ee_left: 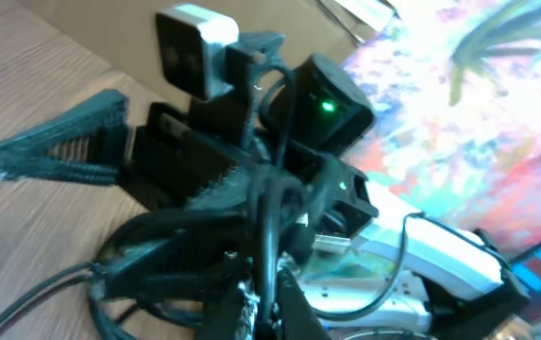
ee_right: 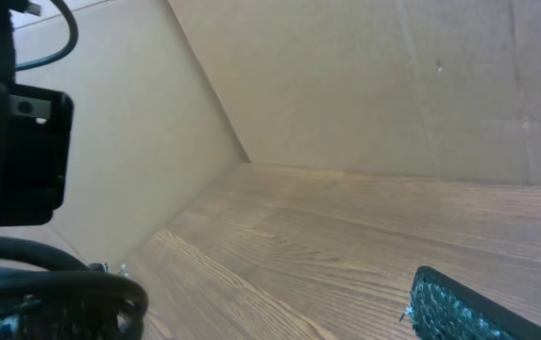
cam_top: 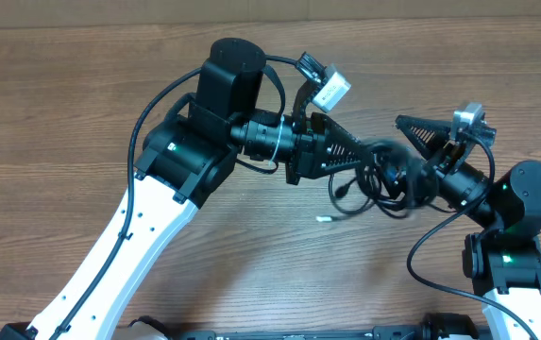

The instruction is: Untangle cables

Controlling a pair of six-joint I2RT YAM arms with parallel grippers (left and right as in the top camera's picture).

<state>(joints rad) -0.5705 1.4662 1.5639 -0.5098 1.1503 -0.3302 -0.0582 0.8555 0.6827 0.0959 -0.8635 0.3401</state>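
The cables (cam_top: 369, 187) are a bunch of thin black loops hanging between the two grippers at right of centre, and a small light plug tip (cam_top: 325, 219) dangles above the table. My left gripper (cam_top: 372, 151) points right, shut on one black cable (ee_left: 270, 217) that runs up between its fingertips (ee_left: 298, 307). My right gripper (cam_top: 389, 159) faces it, open wide, with one finger (cam_top: 421, 128) splayed above the tangle. In the right wrist view only one finger (ee_right: 468, 307) shows, and thick cable loops (ee_right: 53, 293) fill the lower left and hide the other.
The wooden table (cam_top: 251, 255) has cardboard walls (ee_right: 364, 85) behind it. The left arm's black body (cam_top: 223, 104) and white link (cam_top: 128, 246) cross the middle. The right arm's base (cam_top: 511, 255) stands at the lower right. The right wrist camera (ee_left: 190, 47) faces the left wrist view.
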